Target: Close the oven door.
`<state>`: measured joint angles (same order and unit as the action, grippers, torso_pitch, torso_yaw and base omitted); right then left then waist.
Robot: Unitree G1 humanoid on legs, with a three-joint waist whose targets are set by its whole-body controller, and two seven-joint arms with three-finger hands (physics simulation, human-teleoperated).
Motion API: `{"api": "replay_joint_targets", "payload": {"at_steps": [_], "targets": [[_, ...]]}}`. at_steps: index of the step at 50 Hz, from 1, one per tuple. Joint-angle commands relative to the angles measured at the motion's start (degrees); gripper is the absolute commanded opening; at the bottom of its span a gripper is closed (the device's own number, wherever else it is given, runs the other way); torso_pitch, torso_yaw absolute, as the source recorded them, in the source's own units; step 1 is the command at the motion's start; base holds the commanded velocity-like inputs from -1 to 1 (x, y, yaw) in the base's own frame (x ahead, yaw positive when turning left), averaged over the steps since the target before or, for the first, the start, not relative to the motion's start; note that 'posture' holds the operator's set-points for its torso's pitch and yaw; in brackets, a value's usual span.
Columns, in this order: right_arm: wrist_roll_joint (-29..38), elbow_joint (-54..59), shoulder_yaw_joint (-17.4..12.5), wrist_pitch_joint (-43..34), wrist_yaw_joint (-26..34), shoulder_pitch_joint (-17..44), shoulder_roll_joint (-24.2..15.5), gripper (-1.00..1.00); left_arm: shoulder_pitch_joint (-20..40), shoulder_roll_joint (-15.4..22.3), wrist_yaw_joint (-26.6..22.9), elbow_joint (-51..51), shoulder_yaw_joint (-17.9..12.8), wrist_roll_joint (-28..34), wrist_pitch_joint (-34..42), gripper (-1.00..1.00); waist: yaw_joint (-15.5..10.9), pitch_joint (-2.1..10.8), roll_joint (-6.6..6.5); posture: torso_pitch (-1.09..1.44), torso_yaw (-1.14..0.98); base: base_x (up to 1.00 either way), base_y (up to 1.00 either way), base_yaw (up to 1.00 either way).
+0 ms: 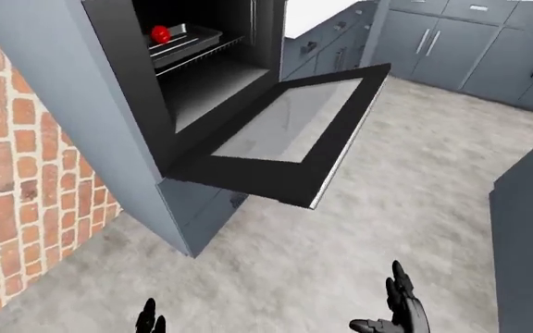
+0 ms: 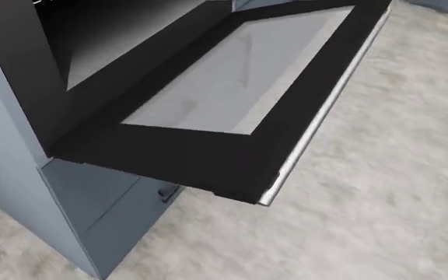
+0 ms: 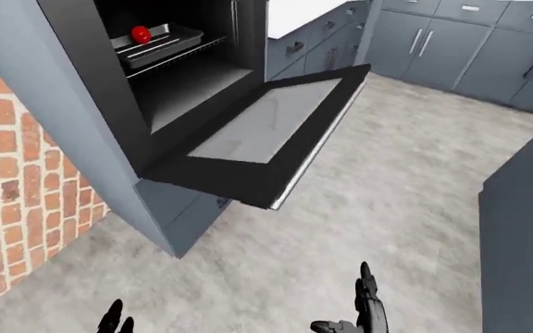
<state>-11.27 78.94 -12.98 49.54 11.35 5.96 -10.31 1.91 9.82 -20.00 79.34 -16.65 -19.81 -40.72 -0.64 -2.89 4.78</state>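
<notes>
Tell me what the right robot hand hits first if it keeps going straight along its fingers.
Probably nothing soon: the right robot hand points up the view over bare floor, right of the open oven door. The grey cabinets lie beyond, though depth is unclear.

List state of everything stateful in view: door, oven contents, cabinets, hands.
oven door: partly open, sloping up from its hinge, nothing touching it
oven rack: inside the cavity, carrying a tray
tray: on the rack, holds a red object
drawer under the oven: closed
cabinet doors at upper right: closed
left hand: low in the view, only tips visible, holding nothing seen
right hand: fingers spread open, empty, apart from the door
</notes>
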Motion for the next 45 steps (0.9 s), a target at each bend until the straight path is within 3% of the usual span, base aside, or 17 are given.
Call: {"api": "replay_joint_targets", "payload": {"at_steps": [1, 2, 3, 7, 10, 11, 22, 23, 25, 28, 30, 32, 33, 36, 40, 43, 45], "targets": [[-0.5, -1.3, -0.2, 1.4, 0.5, 0.9, -0.7, 1.0, 0.0, 0.2, 0.0, -0.2, -0.2, -0.2, -0.9, 1.0, -0.2, 0.81, 1.32, 0.0, 0.0, 0.0, 0.0, 0.0], [-0.5, -1.3, -0.1, 1.5, 0.5, 0.9, -0.7, 1.0, 0.0, 0.2, 0.0, -0.2, -0.2, -0.2, -1.0, 1.0, 0.6, -0.75, 0.61, 0.0, 0.0, 0.0, 0.0, 0.0], [-0.4, -1.3, -0.1, 1.7, 0.7, 0.9, -0.7, 1.0, 0.0, 0.2, 0.0, -0.2, -0.2, -0.2, -0.9, 1.0, 0.3, -0.22, -1.51, 0.0, 0.0, 0.0, 0.0, 0.0], [0.1, -1.3, 0.2, 2.1, 0.7, 1.0, -0.8, 1.0, 0.0, 0.2, -0.1, -0.2, -0.3, -0.3, -0.9, 1.0, 0.8, 1.06, -3.11, 0.0, 0.0, 0.0, 0.0, 0.0], [0.4, -1.2, 0.4, 2.6, 1.1, 0.8, -0.8, 1.0, 0.0, 0.2, -0.1, -0.2, -0.3, -0.2, -0.9, 1.0, 1.5, 1.53, -5.15, 0.0, 0.0, 0.0, 0.0, 0.0], [0.7, -1.2, 0.5, 2.5, 1.0, 0.8, -0.8, 1.0, 0.0, 0.2, -0.1, -0.2, -0.3, -0.3, -0.9, 1.0, 1.2, 0.89, -4.9, 0.0, 0.0, 0.0, 0.0, 0.0], [1.5, -1.3, 0.7, 2.8, 1.3, 0.6, -0.8, 1.0, -0.1, 0.2, 0.0, -0.2, -0.3, -0.2, -1.0, 1.0, 1.3, 1.18, -4.59, 0.0, 0.0, 0.0, 0.0, 0.0], [1.5, -1.3, 0.7, 2.8, 1.3, 0.6, -0.8, 1.0, -0.1, 0.2, 0.0, -0.2, -0.3, -0.3, -0.9, 1.0, 1.2, 2.06, -4.82, 0.0, 0.0, 0.05, 0.0, 0.0], [1.6, -1.4, 0.8, 2.8, 1.4, 0.6, -0.7, 1.0, 0.0, 0.2, 0.0, -0.2, -0.2, -0.2, -0.9, 1.0, 1.2, 0.39, -4.62, 0.0, 0.0, 0.11, 0.0, 0.0], [1.6, -1.4, 0.7, 2.8, 1.3, 0.6, -0.8, 1.0, 0.0, 0.2, 0.0, -0.2, -0.2, -0.3, -0.9, 1.0, 1.6, 0.34, -3.33, 0.0, 0.0, 0.12, 0.0, 0.0], [1.4, -1.4, 0.6, 2.6, 1.6, 0.6, -0.7, 1.0, 0.0, 0.2, 0.0, -0.2, -0.2, -0.2, -0.9, 1.0, 1.4, 1.13, -2.38, 0.0, 0.0, 0.12, 0.0, 0.0], [1.3, -1.4, 0.6, 2.6, 1.7, 0.6, -0.7, 1.0, 0.1, 0.2, 0.0, -0.2, -0.2, -0.3, -0.9, 1.0, 1.4, 2.0, 0.09, 0.0, 0.0, 0.14, 0.0, 0.0], [1.1, -1.4, 0.5, 2.4, 2.2, 0.6, -0.7, 1.0, 0.1, 0.2, 0.0, -0.2, -0.2, -0.3, -0.9, 1.0, 1.7, 0.81, -1.85, 0.0, 0.0, 0.15, 0.0, 0.0], [1.0, -1.4, 0.6, 2.4, 2.1, 0.7, -0.7, 1.0, 0.1, 0.2, -0.1, -0.2, -0.3, -0.4, -0.9, 1.0, 1.5, 0.81, -2.0, 0.0, 0.0, 0.21, 0.0, 0.0], [0.6, -1.4, 0.4, 2.2, 2.5, 0.7, -0.7, 1.0, 0.1, 0.2, 0.0, -0.2, -0.3, -0.4, -0.8, 1.0, 1.1, 0.59, -3.33, 0.0, 0.0, 0.22, 0.0, 0.0], [0.2, -1.5, 0.3, 1.8, 2.9, 0.8, -0.7, 1.0, 0.1, 0.2, 0.0, -0.2, -0.3, -0.4, -0.8, 1.0, 1.3, 0.44, -5.14, 0.0, 0.0, 0.22, 0.0, 0.0], [0.1, -1.5, 0.3, 1.8, 3.0, 0.7, -0.7, 1.0, 0.1, 0.2, -0.1, -0.2, -0.3, -0.4, -0.8, 1.0, 1.4, 0.3, -7.31, 0.0, 0.0, 0.21, 0.0, 0.0]]}}
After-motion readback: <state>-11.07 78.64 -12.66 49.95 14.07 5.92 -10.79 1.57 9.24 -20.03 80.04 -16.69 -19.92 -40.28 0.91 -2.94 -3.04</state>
